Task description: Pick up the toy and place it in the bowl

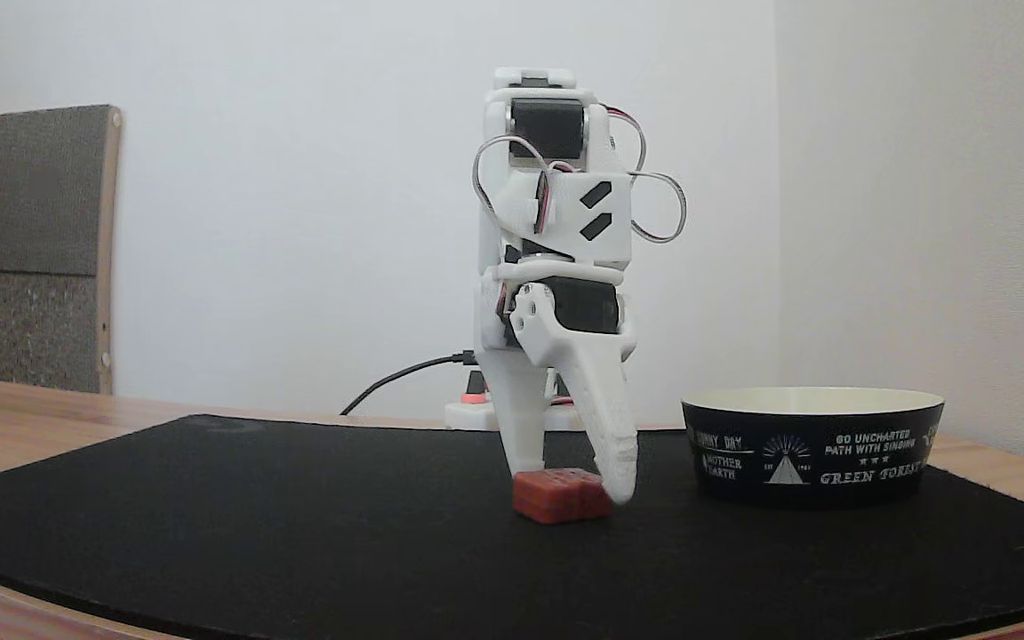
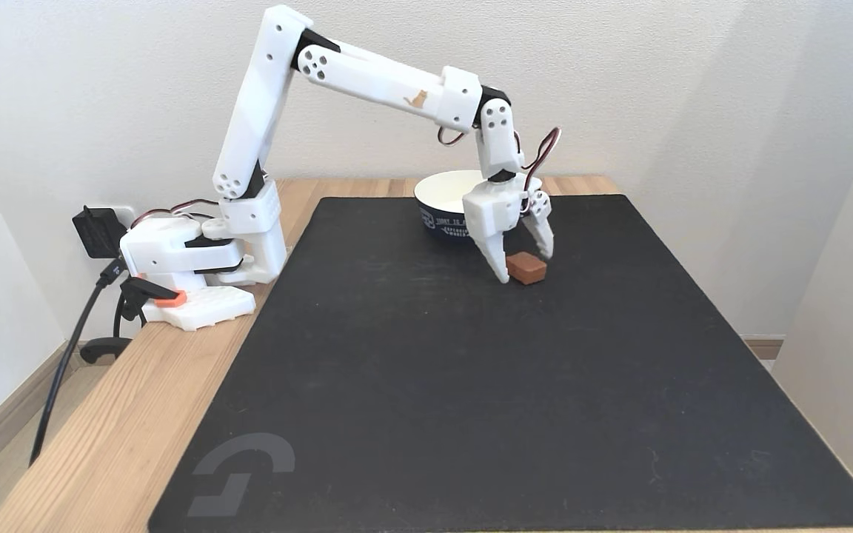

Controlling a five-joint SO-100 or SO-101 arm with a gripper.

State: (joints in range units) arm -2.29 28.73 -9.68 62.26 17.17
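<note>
The brick-red toy (image 1: 561, 495) (image 2: 526, 268) lies flat on the black mat. My white gripper (image 1: 574, 482) (image 2: 526, 267) points down over it, open, one finger on each side of the toy and both tips low by the mat. In the low fixed view the front finger (image 1: 614, 444) touches the toy's right corner. The black bowl (image 1: 814, 444) with white print and cream inside stands on the mat to the right of the toy in that view. From the higher fixed view the bowl (image 2: 441, 220) stands just behind the gripper, partly hidden by it.
The black mat (image 2: 471, 385) covers most of the wooden table (image 2: 101, 414). The arm's base (image 2: 197, 255) sits at the table's left edge in the higher fixed view, with a black cable (image 2: 71, 348) hanging off. A grey board (image 1: 28, 249) leans on the wall.
</note>
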